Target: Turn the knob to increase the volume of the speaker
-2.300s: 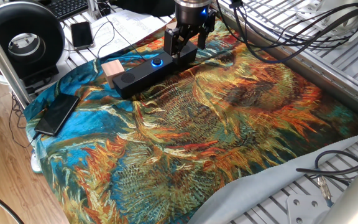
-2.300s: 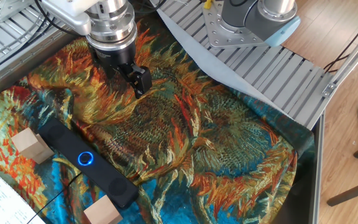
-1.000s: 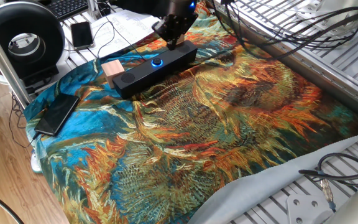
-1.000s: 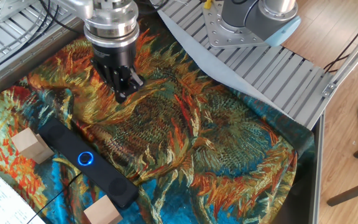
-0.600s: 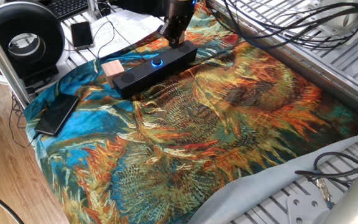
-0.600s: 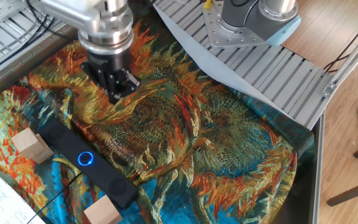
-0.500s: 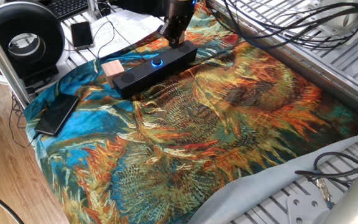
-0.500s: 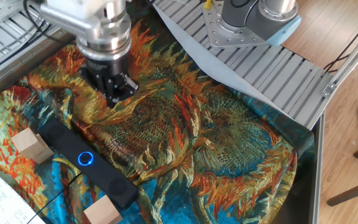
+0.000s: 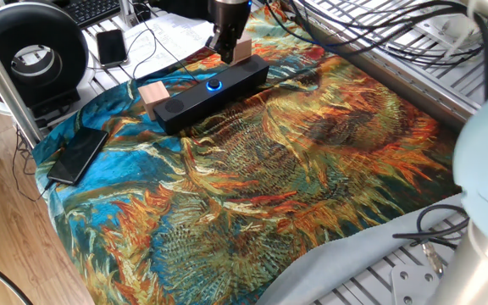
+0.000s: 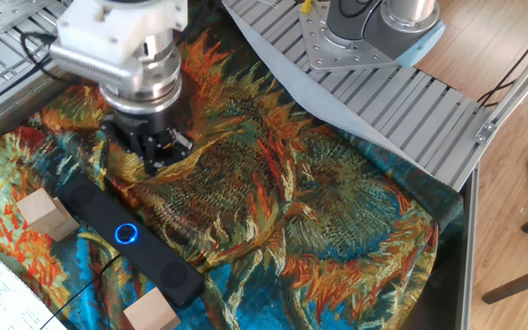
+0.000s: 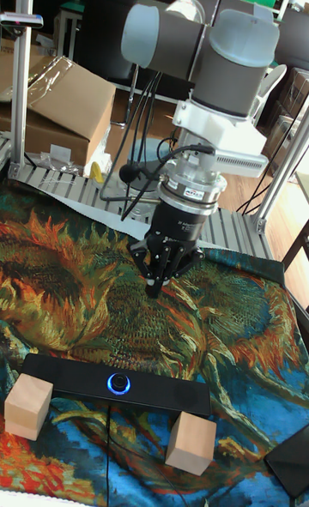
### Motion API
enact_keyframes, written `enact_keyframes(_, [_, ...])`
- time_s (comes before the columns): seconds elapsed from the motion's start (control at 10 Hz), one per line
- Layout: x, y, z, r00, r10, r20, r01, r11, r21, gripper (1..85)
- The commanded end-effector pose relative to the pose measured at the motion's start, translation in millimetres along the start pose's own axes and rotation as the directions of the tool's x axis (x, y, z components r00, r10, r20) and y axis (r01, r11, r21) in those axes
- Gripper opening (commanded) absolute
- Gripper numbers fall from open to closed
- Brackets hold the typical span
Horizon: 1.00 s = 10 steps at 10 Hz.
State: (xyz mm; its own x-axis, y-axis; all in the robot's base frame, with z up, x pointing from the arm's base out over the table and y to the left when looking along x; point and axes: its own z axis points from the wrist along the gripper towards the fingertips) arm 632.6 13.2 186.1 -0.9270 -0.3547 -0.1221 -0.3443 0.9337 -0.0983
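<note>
Blue-lit, the small round black knob (image 11: 120,383) on the long black bar speaker (image 11: 163,395) is seen below the claw (image 11: 154,286), apart. The claw's fingers are pressed together. The approach step is judged unfinished; lowering and spreading are needed next.

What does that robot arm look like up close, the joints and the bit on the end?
The arm has fat rounded joints in pale grey-blue with silver metal tubes between them. Black cables loop along it. A white bracket and a ribbed silver collar lead down to the tool, a small black piece with slim fingers tapering to a tip.
</note>
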Motion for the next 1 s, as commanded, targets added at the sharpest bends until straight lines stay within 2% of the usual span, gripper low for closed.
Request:
enact_keyframes(0.0, [-17.1, 2.2, 3.6, 1.000, 0.022, 0.022, -0.022, 1.000, -0.001, 2.3])
enact_keyframes(0.1, [-20.1, 4.4, 3.5, 0.999, 0.035, 0.034, -0.035, 0.999, -0.011, 2.3])
enact_keyframes(0.2, [-22.7, 20.2, 2.8, 0.998, 0.056, 0.040, -0.053, 0.996, -0.073, 2.3])
enact_keyframes(0.3, [-17.0, 30.9, 2.0, 0.997, 0.077, 0.014, -0.075, 0.991, -0.113, 2.7])
enact_keyframes(0.4, [-18.2, 32.5, 1.8, 0.990, 0.142, 0.010, -0.140, 0.983, -0.120, 2.7])
enact_keyframes(0.5, [-24.6, 24.2, 2.4, 0.977, 0.209, 0.032, -0.206, 0.974, -0.094, 2.0])
enact_keyframes(0.6, [-19.2, 29.7, 2.0, 0.954, 0.299, -0.003, -0.298, 0.948, -0.111, 2.0])
enact_keyframes(0.8, [-41.7, 42.9, -1.4, 0.874, 0.486, 0.026, -0.472, 0.860, -0.194, 2.0])
enact_keyframes(0.9, [-31.7, 26.5, 1.7, 0.887, 0.461, 0.026, -0.455, 0.882, -0.120, 2.0])
